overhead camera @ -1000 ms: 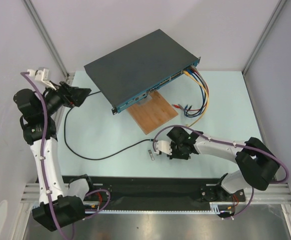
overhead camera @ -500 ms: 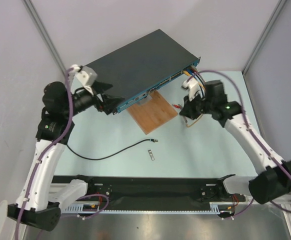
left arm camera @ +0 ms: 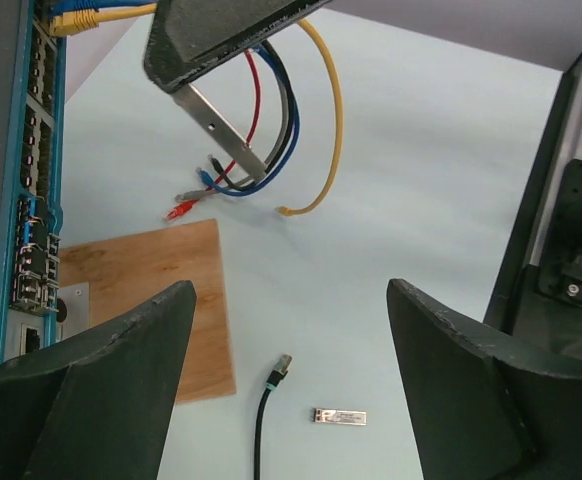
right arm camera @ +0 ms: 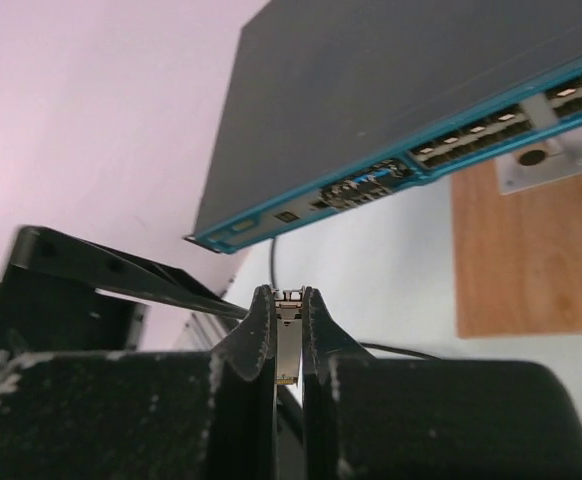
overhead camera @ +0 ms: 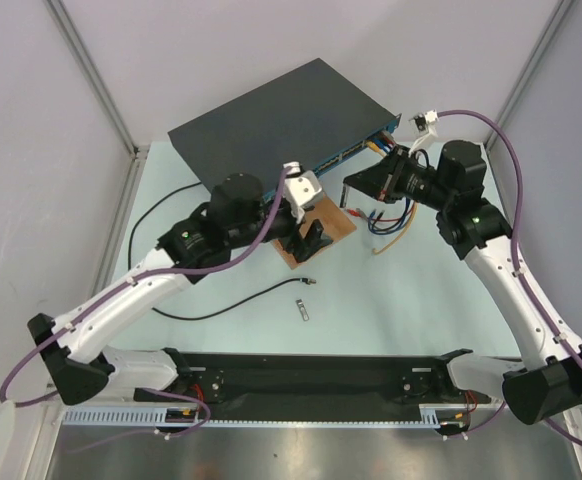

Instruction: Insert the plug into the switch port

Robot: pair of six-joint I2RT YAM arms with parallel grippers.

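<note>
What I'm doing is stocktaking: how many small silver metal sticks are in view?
2. One silver stick lies on the table near the plug; a second stick is clamped between the jaws of the right gripper. Others may be hidden.

Top view looks down on the table [overhead camera: 421, 300]; wrist views — low, close (facing each other) — share the switch [overhead camera: 271, 125].

A robot lab cell: plain white walls [overhead camera: 21, 150], aluminium frame posts [overhead camera: 91, 75] (both back corners), pale-blue table [overhead camera: 411, 300]
</note>
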